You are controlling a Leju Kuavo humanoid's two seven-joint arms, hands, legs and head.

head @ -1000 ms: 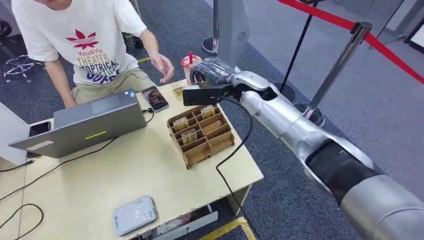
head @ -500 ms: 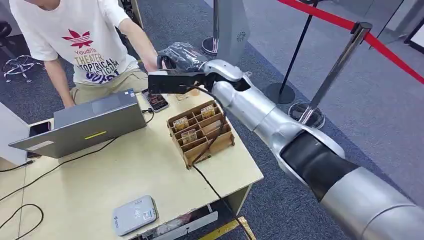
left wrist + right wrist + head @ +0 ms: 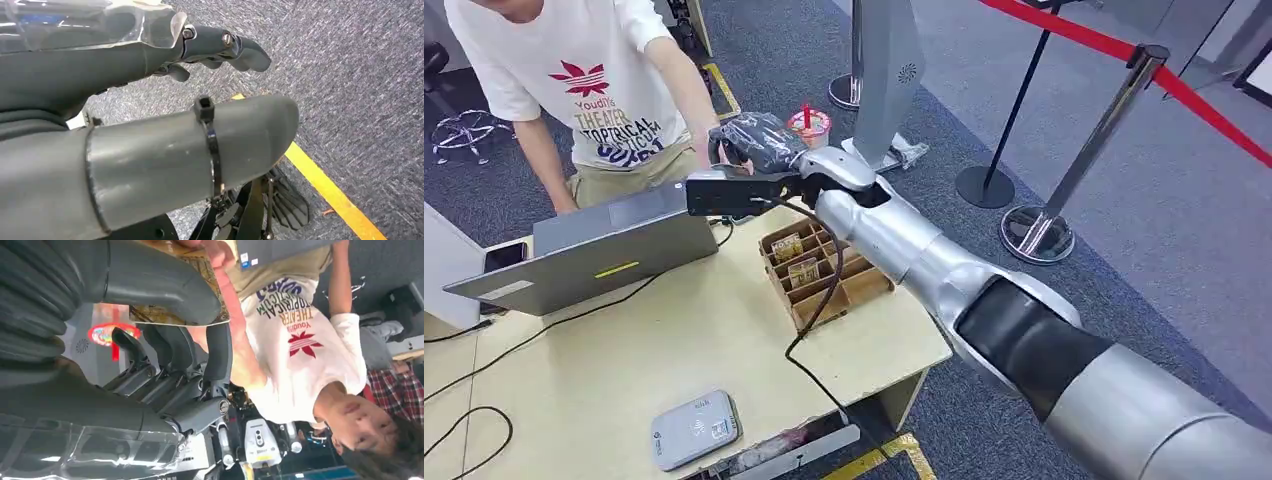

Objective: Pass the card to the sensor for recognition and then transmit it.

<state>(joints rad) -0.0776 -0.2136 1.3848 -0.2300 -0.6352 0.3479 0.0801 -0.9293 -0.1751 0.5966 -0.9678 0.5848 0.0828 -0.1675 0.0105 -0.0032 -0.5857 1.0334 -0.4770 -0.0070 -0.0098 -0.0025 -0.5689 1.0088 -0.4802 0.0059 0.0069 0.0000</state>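
The thin gold-brown patterned card (image 3: 170,315) lies clamped flat between the thick grey thumb and dark fingers of the right hand (image 3: 165,335), its far edge touched by a person's fingers (image 3: 220,255). The grey-white rounded card sensor box (image 3: 692,429) lies flat at the table's 6 o'clock edge.

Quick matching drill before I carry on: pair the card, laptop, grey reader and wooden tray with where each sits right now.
1 card
2 laptop
3 grey reader
4 wooden tray

A at the table near edge
B held by the right hand
C in front of the person
D under the right arm

Pairs: 1-B, 2-C, 3-A, 4-D.
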